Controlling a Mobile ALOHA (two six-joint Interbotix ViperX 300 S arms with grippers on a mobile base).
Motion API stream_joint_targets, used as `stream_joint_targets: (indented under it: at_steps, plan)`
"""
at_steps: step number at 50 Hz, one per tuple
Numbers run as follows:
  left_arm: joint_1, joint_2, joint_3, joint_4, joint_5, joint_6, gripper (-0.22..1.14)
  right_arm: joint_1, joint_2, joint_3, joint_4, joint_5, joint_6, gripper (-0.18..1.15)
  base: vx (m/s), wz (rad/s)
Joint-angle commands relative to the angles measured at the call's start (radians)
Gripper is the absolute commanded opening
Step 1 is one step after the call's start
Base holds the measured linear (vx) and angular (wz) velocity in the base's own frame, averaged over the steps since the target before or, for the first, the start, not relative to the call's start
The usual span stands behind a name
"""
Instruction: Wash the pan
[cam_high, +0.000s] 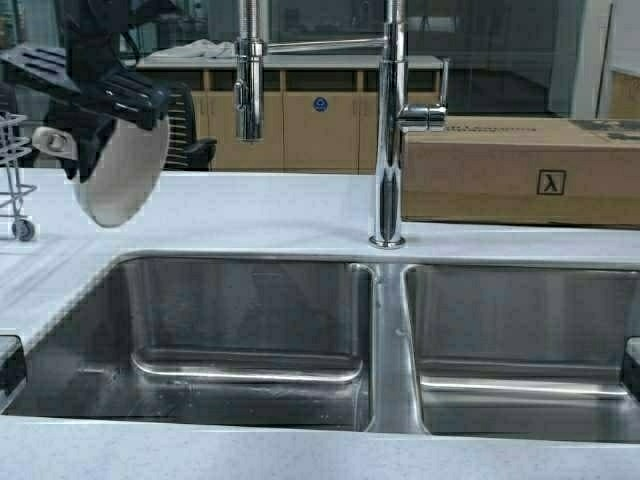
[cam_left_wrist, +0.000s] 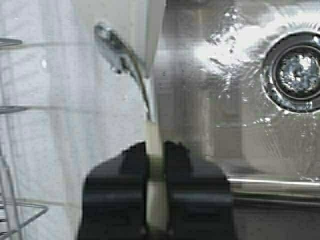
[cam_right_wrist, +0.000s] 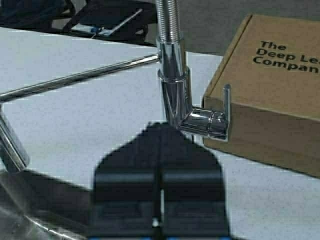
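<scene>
Counter: white speckled worktop running across the scene, around the basins and on to the far side.
Sink: double steel sink, a large left basin and a right basin, split by a narrow steel divider.
Drain: round steel drain in the wet, shiny basin floor.
Faucet: tall chrome faucet at the far rim above the divider, its side lever pointing right and its spray head hanging over the left basin.
Box: brown cardboard box on the counter, far right, just beside the faucet.
Rack: wire rack at the far left edge.
Far room: wooden cabinets under a long table top, a dark office chair to the left, glass panels behind.
</scene>
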Motion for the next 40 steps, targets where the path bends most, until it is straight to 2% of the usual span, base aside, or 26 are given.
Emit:
stream_joint_targets:
  at_steps: [1, 5, 24, 40]
  plan:
    - [0.043, -0.121, -0.026, 0.058, 0.052, 0.026, 0.03, 0.002, -0.014, -0.015, 0.0, -0.011, -0.002, 0.05, 0.0, 0.0]
    - [0.077, -0.175, -0.034, 0.074, 0.08, 0.067, 0.03, 0.002, -0.014, -0.015, 0.0, -0.011, 0.0, 0.05, 0.0, 0.0]
    - [0.357, -0.368, -0.067, 0.071, 0.078, 0.364, 0.02, 0.002, -0.014, -0.02, 0.0, -0.011, 0.0, 0.05, 0.0, 0.0]
    - [0.54, -0.376, 0.009, 0.055, 0.002, 0.42, 0.02, 0.002, -0.005, -0.023, -0.002, -0.011, -0.003, 0.05, 0.0, 0.0]
